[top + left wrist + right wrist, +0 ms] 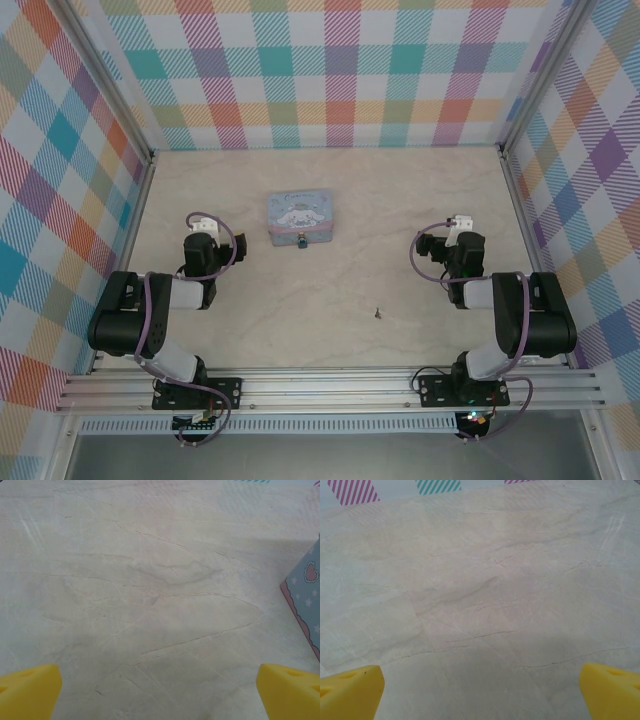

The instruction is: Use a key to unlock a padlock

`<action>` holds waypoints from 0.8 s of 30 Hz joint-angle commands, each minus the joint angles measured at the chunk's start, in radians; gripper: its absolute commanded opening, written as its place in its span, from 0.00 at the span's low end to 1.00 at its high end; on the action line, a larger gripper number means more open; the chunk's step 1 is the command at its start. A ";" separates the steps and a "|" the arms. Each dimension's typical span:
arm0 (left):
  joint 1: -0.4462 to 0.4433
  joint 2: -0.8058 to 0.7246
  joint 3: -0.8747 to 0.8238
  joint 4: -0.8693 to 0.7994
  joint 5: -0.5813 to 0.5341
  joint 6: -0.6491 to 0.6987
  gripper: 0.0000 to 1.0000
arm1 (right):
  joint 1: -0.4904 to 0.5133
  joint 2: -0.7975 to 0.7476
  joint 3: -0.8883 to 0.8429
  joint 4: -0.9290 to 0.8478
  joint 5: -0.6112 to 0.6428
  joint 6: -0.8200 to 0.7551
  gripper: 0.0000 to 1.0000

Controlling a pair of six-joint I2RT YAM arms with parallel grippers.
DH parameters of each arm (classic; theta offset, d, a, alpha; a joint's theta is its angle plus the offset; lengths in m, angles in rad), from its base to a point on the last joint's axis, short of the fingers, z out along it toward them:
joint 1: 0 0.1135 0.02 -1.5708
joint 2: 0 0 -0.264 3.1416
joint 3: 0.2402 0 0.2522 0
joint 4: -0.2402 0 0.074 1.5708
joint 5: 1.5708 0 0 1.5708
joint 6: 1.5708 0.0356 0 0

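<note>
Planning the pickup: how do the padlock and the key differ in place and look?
The padlock sits at the near edge of the tin; the key lies alone on the bare table, closer to its near edge and further right. The padlock looks bulkier and bluish; the key is a slimmer dark speck. Both are tiny.

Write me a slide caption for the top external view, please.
Padlock at the near edge of the blue tin, key lying apart on the table nearer the right arm, neither yet grasped.
</note>
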State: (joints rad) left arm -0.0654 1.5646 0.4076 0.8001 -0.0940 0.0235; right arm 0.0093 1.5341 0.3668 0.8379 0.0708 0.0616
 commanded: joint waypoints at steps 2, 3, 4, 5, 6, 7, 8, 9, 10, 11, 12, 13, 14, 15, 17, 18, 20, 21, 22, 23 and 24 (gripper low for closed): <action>-0.007 0.002 0.008 0.021 0.014 0.013 1.00 | -0.003 0.000 0.022 0.033 -0.003 -0.018 1.00; -0.004 0.003 0.011 0.018 0.015 0.012 1.00 | -0.003 0.000 0.022 0.033 -0.004 -0.019 1.00; -0.002 0.003 0.011 0.017 0.020 0.009 1.00 | -0.003 0.000 0.023 0.032 -0.003 -0.019 1.00; -0.001 0.004 0.012 0.017 0.020 0.009 1.00 | -0.003 0.000 0.023 0.032 -0.002 -0.019 1.00; -0.001 0.004 0.011 0.016 0.020 0.009 1.00 | -0.003 0.000 0.023 0.032 -0.004 -0.019 1.00; 0.001 0.004 0.011 0.016 0.020 0.008 1.00 | -0.003 0.000 0.023 0.032 -0.005 -0.018 1.00; 0.002 0.004 0.011 0.017 0.023 0.008 1.00 | -0.003 0.000 0.023 0.032 -0.005 -0.018 1.00; 0.004 0.004 0.011 0.017 0.027 0.006 1.00 | -0.004 0.000 0.023 0.032 -0.005 -0.018 1.00; 0.005 0.003 0.011 0.017 0.029 0.006 1.00 | -0.003 0.000 0.023 0.030 -0.004 -0.019 1.00; 0.006 0.003 0.012 0.016 0.031 0.005 1.00 | -0.003 0.000 0.023 0.031 -0.005 -0.019 1.00; 0.005 0.003 0.010 0.018 0.030 0.006 1.00 | -0.003 0.000 0.022 0.032 -0.005 -0.019 1.00; 0.004 0.002 0.008 0.021 0.029 0.005 1.00 | -0.004 0.000 0.021 0.034 -0.005 -0.017 1.00; 0.004 -0.010 0.009 0.009 0.013 -0.003 1.00 | -0.005 -0.004 0.023 0.035 -0.005 -0.014 1.00; 0.005 -0.040 0.016 -0.023 0.000 -0.011 1.00 | -0.008 -0.024 0.037 -0.012 0.000 -0.008 1.00; 0.004 -0.134 0.043 -0.146 0.008 -0.005 1.00 | -0.010 -0.089 0.066 -0.121 -0.015 -0.011 1.00; 0.005 -0.181 0.052 -0.195 0.010 -0.001 1.00 | -0.009 -0.129 0.075 -0.165 -0.024 -0.018 1.00; 0.005 -0.294 0.054 -0.255 -0.002 -0.020 1.00 | -0.010 -0.218 0.095 -0.286 -0.021 -0.004 1.00; 0.006 -0.352 0.060 -0.301 -0.010 -0.040 1.00 | -0.011 -0.248 0.109 -0.334 -0.022 0.008 1.00; 0.004 -0.401 0.077 -0.366 -0.025 -0.073 1.00 | -0.009 -0.290 0.128 -0.399 -0.037 0.025 1.00; 0.007 -0.446 0.103 -0.455 -0.036 -0.123 1.00 | -0.009 -0.323 0.154 -0.472 -0.067 0.041 1.00; 0.009 -0.490 0.124 -0.526 -0.034 -0.175 1.00 | -0.009 -0.350 0.179 -0.539 -0.104 0.062 1.00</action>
State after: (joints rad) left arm -0.0631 1.1637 0.4683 0.4801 -0.1024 -0.0360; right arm 0.0055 1.2507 0.4778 0.5156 0.0437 0.0784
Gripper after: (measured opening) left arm 0.999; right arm 0.997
